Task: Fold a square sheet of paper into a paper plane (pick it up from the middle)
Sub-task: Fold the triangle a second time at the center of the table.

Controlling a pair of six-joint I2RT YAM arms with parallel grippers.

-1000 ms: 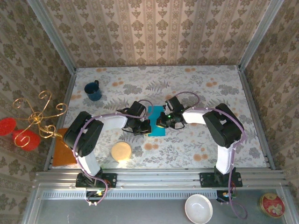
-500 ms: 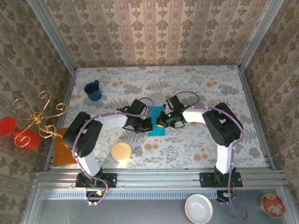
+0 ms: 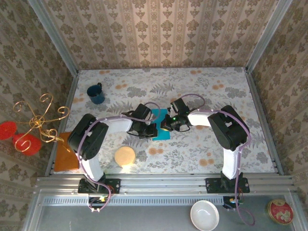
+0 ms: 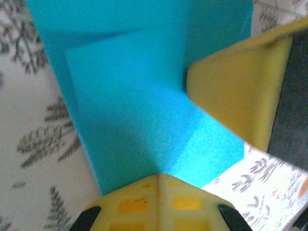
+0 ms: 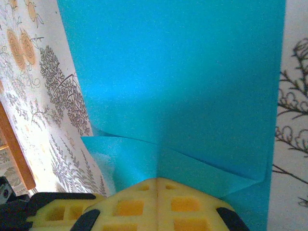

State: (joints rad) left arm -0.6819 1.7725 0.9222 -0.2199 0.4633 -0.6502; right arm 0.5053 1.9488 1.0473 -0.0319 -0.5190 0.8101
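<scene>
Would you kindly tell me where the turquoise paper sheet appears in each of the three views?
Top external: paper sheet at the centre of the floral table cover.
Left wrist: paper sheet across top and centre.
Right wrist: paper sheet over most of the frame.
Shared landmark: the floral table cover beside it.

The blue square sheet of paper (image 5: 183, 82) covers most of the frame. At the bottom middle, the yellow pincer (image 5: 159, 182) is closed, touching folded paper. The flowery table (image 5: 43, 72) shows at the left.
</scene>
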